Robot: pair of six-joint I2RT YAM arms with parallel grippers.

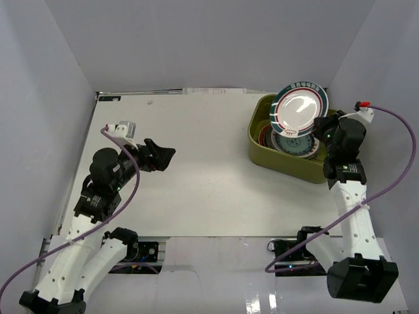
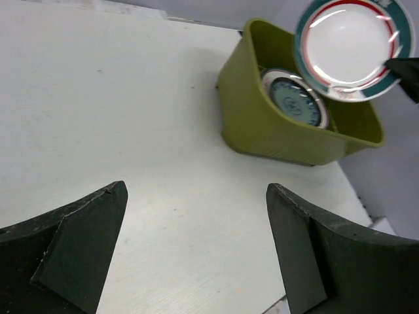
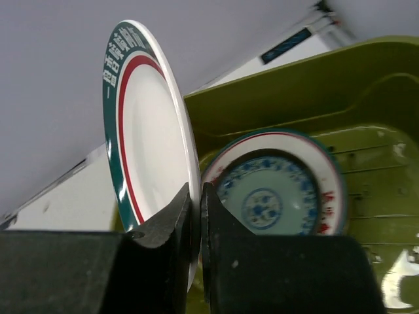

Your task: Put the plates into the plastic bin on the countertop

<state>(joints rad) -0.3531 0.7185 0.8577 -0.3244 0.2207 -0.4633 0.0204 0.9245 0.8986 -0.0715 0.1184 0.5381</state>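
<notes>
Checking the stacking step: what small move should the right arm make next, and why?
Probably lower the right tool, tipping the green-rimmed plate flatter into the plastic bin. The tool pinches the plate's rim, holding it on edge above the stacked plates inside, not yet resting.

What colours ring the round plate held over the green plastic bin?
Round white plate: teal band, red ring; right wrist view.

White plate (image 1: 300, 110) rimmed teal and red; olive-green bin (image 1: 283, 162).
</notes>
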